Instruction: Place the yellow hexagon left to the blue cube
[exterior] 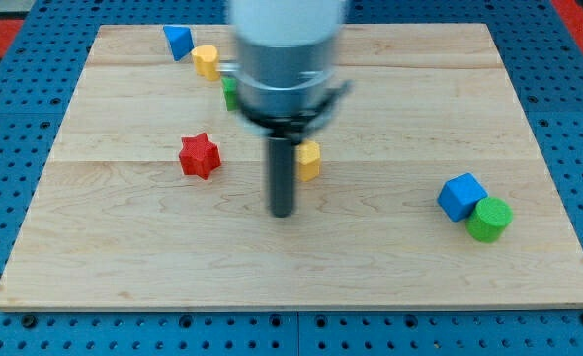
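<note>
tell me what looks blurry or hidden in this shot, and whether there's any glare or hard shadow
In the camera view, the arm's grey upper body is soft and smeared, while my tip is sharper. The arm hides most of a green block and part of the yellow hexagon. The wooden board is evenly lit, without glare; shadows under the blue cube and red star are faint.

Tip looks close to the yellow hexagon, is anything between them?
Probably reachable. My tip sits just to the view's left of and below the yellow hexagon, with bare board between them. The red star lies further left, out of the way.
</note>
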Motion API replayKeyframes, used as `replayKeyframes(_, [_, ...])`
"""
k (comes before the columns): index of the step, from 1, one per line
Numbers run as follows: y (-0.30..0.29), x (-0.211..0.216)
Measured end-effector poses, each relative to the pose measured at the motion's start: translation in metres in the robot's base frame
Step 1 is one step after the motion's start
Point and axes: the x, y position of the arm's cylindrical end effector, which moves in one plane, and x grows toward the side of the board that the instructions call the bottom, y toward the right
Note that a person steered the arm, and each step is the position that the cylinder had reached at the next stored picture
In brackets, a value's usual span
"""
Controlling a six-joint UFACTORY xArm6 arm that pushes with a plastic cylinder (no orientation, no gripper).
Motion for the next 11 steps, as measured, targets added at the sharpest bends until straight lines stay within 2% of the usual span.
replayKeyframes(4, [0.032, -0.100])
replayKeyframes(5, [0.110, -0.054])
replayKeyframes(6, [0.111, -0.026])
replayKeyframes(7, [0.072, -0.018])
replayKeyframes(8, [0.065, 0.004])
replayKeyframes(9, [0.134, 0.034])
replayKeyframes(10, [0.145, 0.031])
replayKeyframes(11, [0.120, 0.052])
